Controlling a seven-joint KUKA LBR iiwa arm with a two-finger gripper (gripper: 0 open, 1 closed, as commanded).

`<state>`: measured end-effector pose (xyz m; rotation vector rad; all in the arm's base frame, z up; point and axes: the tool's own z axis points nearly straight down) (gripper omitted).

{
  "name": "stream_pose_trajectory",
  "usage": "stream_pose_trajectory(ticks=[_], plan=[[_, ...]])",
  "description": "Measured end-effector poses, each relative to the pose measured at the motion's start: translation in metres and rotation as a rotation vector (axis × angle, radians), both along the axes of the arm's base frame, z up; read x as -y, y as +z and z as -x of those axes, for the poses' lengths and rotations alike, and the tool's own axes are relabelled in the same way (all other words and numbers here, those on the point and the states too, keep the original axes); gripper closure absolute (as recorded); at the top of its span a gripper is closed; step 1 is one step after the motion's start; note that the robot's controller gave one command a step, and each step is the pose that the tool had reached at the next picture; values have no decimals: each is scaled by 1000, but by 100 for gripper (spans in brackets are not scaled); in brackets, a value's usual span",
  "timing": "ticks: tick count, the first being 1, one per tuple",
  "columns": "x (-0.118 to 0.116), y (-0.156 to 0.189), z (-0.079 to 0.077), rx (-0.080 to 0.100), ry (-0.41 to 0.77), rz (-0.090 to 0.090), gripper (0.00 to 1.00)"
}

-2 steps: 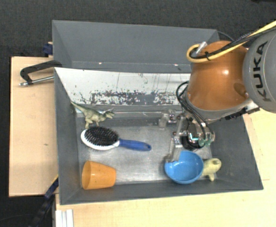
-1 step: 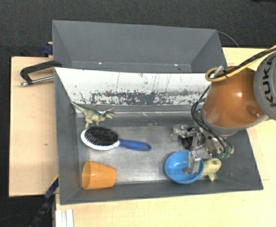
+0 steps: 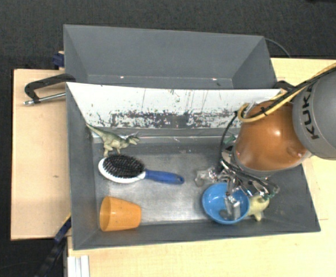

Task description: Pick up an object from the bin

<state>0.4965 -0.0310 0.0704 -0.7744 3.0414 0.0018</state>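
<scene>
We are at the grasp: our gripper (image 3: 233, 201) hangs over the blue bowl (image 3: 212, 204), right of the orange cup (image 3: 120, 213); spread or pressed together, we cannot tell. Next, we judge, comes a firm hold on its rim.

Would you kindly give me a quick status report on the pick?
Claw low over round blue plastic bowl, bin's near right corner. Small yellowish toy figure right beside the bowl, could crowd the grasp.
</scene>
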Motion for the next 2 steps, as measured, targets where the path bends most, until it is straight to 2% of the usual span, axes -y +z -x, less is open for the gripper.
stream_pose_trajectory(ticks=[1, 2], plan=[[1, 0, 0, 0, -1, 1, 100], [13, 156, -13, 13, 80, 3, 100]])
